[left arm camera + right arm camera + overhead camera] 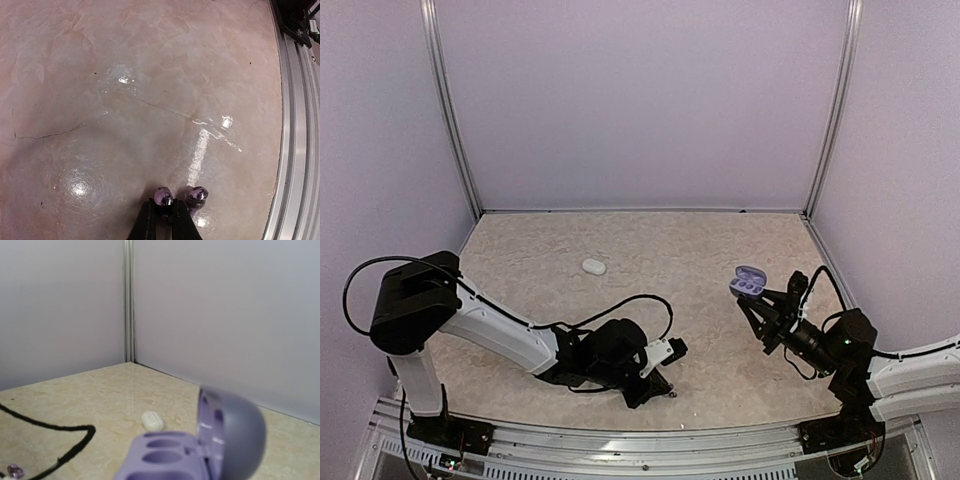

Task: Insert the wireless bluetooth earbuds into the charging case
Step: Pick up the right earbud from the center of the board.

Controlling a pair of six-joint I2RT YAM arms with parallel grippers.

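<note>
A robot lab test booth: blank pale walls [640,100], aluminium corner posts [455,110], marbled tabletop [670,250], mounting rail [620,438].

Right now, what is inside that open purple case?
Four hollows, all empty as far as they show. Their bottoms are hidden by the near rim of the case.

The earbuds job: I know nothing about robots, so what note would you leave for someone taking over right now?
Left gripper: down at the table, shut on one purple earbud; the knob right beside it is the same earbud's other end.
Right gripper: holds the purple case open, all four sockets empty.
White case: on the table, lid down.
Done: nothing inserted.
To do: seat the earbuds in the purple case; white buds not in view.
</note>
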